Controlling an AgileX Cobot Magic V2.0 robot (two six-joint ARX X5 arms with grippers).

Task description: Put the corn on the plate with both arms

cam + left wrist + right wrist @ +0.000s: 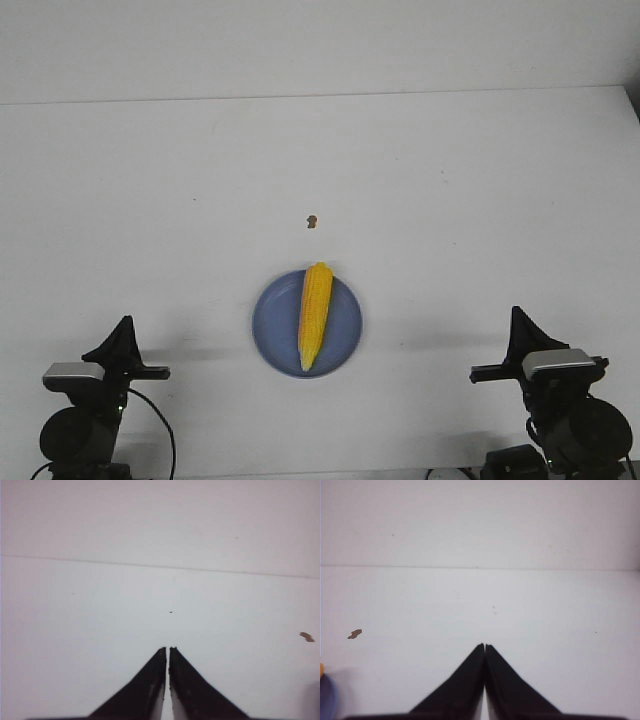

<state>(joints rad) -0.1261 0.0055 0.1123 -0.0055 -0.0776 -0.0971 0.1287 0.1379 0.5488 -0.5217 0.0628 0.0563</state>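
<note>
In the front view, the corn (pixel 315 315) is seen lying lengthwise across the plate (pixel 272 322), its thick end overhanging the far rim; a nudge could roll it off. In the left wrist view, the left gripper (pixel 167 649) is pressed nearly closed, holding nothing. In the right wrist view, the right gripper (pixel 484 645) is likewise closed and empty.
</note>
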